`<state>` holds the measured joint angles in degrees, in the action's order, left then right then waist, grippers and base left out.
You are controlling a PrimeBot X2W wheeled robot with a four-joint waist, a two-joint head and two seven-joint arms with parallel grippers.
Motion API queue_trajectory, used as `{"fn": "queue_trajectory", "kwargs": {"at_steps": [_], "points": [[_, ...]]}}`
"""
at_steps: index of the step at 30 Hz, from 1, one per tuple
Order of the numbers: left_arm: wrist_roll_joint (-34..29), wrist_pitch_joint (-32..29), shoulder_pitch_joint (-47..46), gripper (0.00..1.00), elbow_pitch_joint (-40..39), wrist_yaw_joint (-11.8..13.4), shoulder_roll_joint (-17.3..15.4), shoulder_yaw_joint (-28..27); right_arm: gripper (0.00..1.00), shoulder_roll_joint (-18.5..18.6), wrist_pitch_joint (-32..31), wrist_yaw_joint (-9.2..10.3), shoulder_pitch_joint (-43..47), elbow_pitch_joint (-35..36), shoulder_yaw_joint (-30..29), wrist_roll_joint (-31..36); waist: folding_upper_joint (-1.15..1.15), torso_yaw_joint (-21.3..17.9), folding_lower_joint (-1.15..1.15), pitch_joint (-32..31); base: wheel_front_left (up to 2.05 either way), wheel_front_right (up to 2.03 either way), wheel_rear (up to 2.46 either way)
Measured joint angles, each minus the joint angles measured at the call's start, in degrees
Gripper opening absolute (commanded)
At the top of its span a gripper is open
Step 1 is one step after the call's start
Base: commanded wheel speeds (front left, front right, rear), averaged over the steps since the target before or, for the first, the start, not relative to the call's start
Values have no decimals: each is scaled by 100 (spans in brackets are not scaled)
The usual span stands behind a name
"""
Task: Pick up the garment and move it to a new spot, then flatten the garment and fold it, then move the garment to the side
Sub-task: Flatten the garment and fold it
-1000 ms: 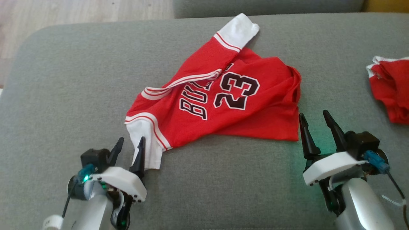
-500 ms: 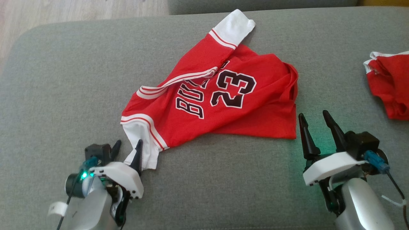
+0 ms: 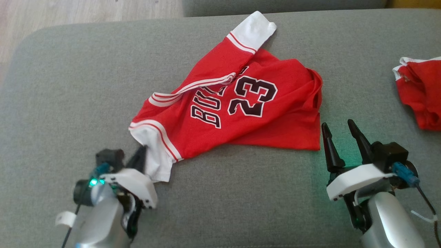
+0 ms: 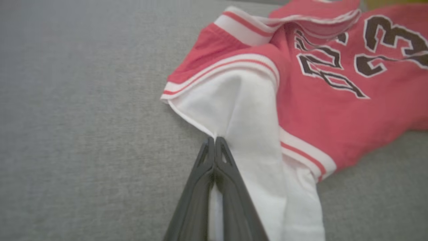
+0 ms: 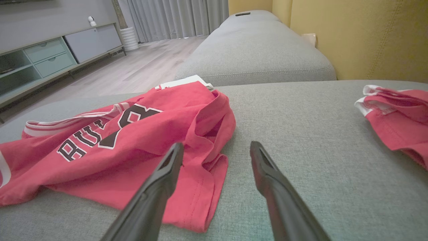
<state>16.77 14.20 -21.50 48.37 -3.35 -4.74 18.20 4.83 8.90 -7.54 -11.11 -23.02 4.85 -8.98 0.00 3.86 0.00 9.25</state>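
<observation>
I'm pinching the left jaws together on the shirt's (image 3: 241,113) white sleeve (image 4: 247,110) edge for a lifting hold. Right jaws are hanging apart just beside the hem (image 3: 310,144), likely for the other end. Shirt is lying crumpled mid-sofa (image 3: 69,103).

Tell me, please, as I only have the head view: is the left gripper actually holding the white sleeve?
Observer: Yes; the left wrist view shows the left gripper shut on the edge of the white sleeve.
Operator: Is the cloth pulled?
Observer: A crease runs up the sleeve from the fingertips.
Operator: And the right gripper?
Observer: The right gripper is open in its wrist view, with bare cushion between its fingers and the hem of the shirt beside one.
</observation>
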Motion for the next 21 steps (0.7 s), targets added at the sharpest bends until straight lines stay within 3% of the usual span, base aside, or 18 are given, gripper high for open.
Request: {"fn": "queue_trajectory", "kwargs": {"at_steps": [9,14,15,16,21], "points": [[-455,9,31,0,-1436,697,-365,-591,100,-1,24,0,-3,-1,-2,0,0,18,0,-30,0,0,0],[-573,9,125,0,-1068,627,-412,-539,100,-3,23,0,-8,2,16,0,0,23,0,14,0,0,0],[-604,7,140,45,-860,577,-416,-491,100,-3,23,0,-9,3,23,0,0,22,0,27,0,0,0],[-603,7,143,100,-708,563,-415,-470,100,-4,23,0,-10,5,26,0,0,22,0,42,0,0,0],[-565,8,116,100,-580,695,-433,-634,100,-4,23,0,-13,10,26,1,0,31,0,87,0,0,0]]}}
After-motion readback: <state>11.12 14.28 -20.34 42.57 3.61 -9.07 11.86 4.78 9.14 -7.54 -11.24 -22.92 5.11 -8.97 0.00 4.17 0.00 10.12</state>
